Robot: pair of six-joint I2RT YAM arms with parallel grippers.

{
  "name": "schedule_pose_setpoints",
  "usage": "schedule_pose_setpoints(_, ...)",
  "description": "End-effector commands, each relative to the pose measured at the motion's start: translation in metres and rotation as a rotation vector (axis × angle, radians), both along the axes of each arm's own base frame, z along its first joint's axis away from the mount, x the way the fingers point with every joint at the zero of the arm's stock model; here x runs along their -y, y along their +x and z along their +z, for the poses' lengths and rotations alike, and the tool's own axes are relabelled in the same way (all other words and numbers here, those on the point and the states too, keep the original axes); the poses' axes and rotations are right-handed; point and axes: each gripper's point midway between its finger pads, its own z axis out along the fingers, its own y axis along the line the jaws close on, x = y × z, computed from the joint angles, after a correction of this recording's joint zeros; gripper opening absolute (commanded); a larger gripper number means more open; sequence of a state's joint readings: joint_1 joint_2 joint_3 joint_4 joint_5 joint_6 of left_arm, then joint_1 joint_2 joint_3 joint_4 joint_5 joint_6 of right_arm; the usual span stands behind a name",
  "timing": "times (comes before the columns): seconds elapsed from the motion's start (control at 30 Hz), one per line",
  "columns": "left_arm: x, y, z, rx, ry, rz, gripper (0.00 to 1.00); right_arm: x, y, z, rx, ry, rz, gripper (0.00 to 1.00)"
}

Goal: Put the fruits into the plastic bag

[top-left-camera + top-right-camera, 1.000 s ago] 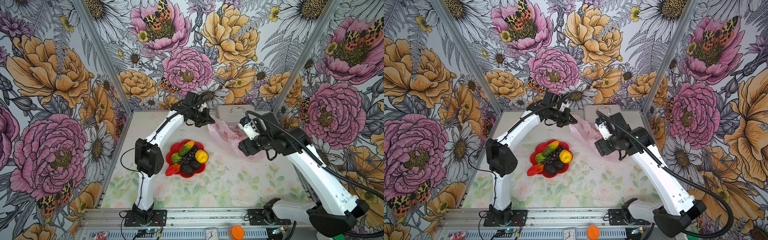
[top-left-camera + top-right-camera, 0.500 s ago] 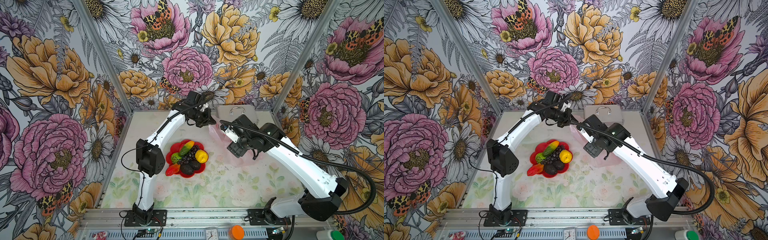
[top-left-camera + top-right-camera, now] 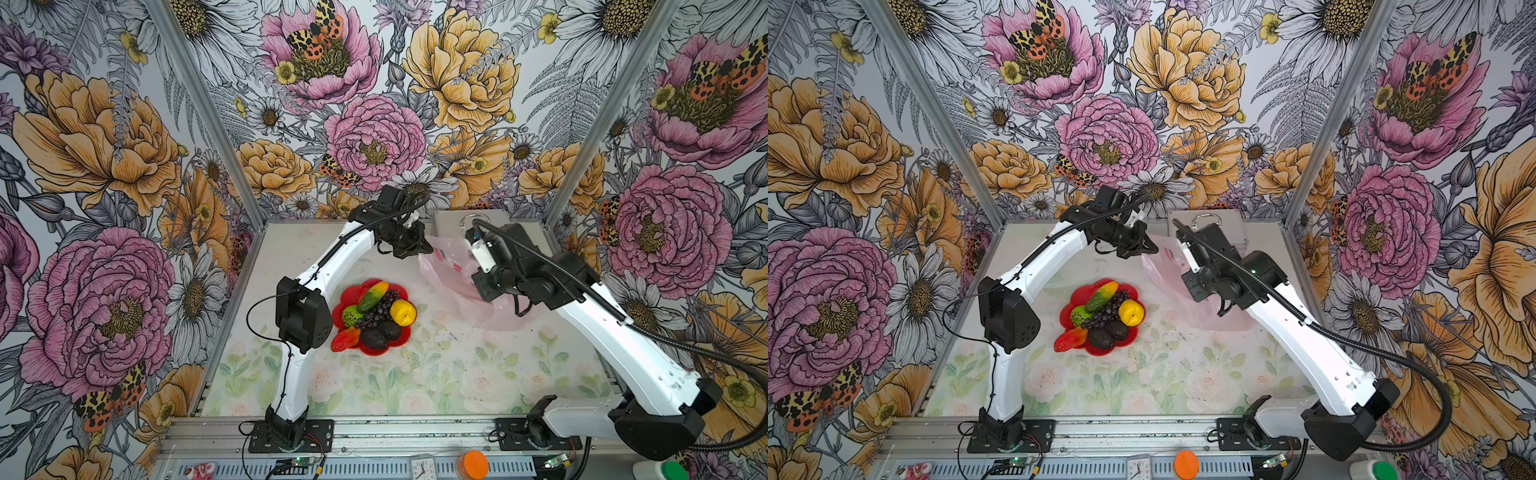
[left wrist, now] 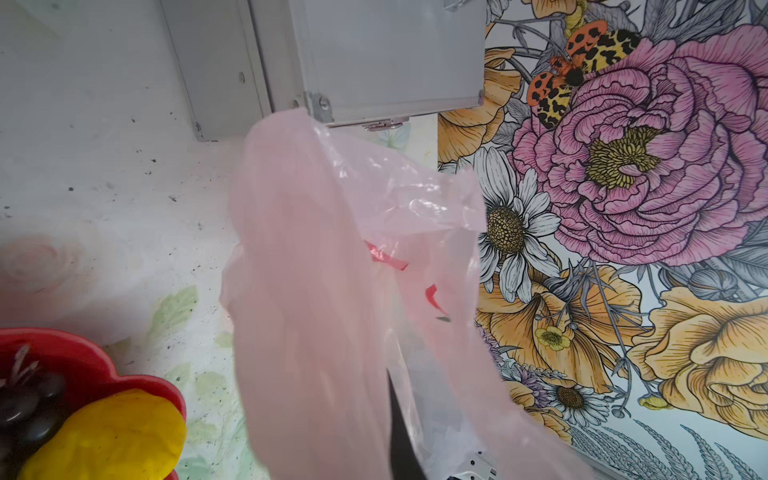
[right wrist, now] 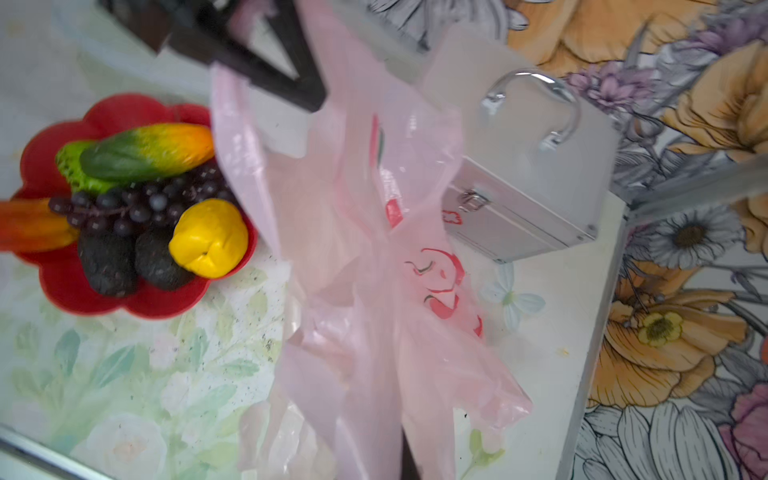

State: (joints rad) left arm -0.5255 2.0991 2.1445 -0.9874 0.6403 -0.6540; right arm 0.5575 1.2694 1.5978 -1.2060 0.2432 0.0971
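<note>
Evidently early: all fruits (image 3: 376,318) lie on the red plate (image 3: 348,294), none bagged. Left gripper (image 3: 424,250), closed, pinches the bag (image 3: 449,270) raised beside the plate; right gripper (image 5: 409,455), closed, apparently grips another fold. Filling is not yet begun.

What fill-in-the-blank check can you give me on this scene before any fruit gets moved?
1. All the fruits lie on the red ____.
2. The left gripper is shut on the pale pink ____.
3. The silver case has a curved metal ____ on top.
4. The yellow fruit lies right beside the dark purple ____.

Missing words: plate; bag; handle; grapes.
</note>
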Motion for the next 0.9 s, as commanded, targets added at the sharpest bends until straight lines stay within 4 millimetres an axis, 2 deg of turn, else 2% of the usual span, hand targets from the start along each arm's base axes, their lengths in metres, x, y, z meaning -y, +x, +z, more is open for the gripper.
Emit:
schedule_pose_setpoints(0.0,-0.029,-0.004,0.037,0.124,0.017,0.032,0.0,0.045,0.012,0.056,0.173,0.217,-0.276,0.0)
schedule_pose_setpoints(0.03,-0.035,-0.007,0.043,0.142,0.019,0.037,0.0,0.056,0.012,0.065,0.191,0.257,-0.332,0.0)
schedule_pose_setpoints(0.1,-0.047,-0.014,0.057,0.171,0.018,0.05,0.0,0.062,0.014,0.075,0.197,0.334,-0.39,0.0)
schedule_pose_setpoints(0.2,-0.074,-0.031,0.094,0.247,0.009,0.099,0.0,0.048,0.021,0.088,0.176,0.456,-0.389,0.0)
schedule_pose_setpoints(0.27,-0.098,-0.042,0.126,0.32,0.007,0.147,0.0,0.032,0.028,0.104,0.167,0.55,-0.357,0.0)
schedule_pose_setpoints(0.47,-0.184,-0.078,0.23,0.595,-0.008,0.332,0.0,-0.025,0.053,0.186,0.307,0.787,-0.15,0.0)
schedule_pose_setpoints(0.6,-0.216,-0.102,0.278,0.798,0.033,0.399,0.0,-0.08,0.065,0.235,0.415,0.774,0.075,0.0)
schedule_pose_setpoints(0.7,-0.231,-0.116,0.315,0.934,0.048,0.441,0.0,-0.112,0.064,0.285,0.587,0.739,0.207,0.0)
schedule_pose_setpoints(0.73,-0.237,-0.121,0.324,0.97,0.058,0.463,0.0,-0.12,0.061,0.3,0.638,0.744,0.236,0.0)
schedule_pose_setpoints(0.77,-0.243,-0.123,0.329,0.981,0.069,0.493,0.0,-0.122,0.062,0.306,0.66,0.755,0.234,0.0)
schedule_pose_setpoints(0.8,-0.252,-0.122,0.326,0.962,0.08,0.534,0.0,-0.125,0.067,0.304,0.654,0.769,0.219,0.0)
schedule_pose_setpoints(0.87,-0.268,-0.117,0.307,0.875,0.096,0.596,0.0,-0.133,0.081,0.281,0.584,0.758,0.191,0.0)
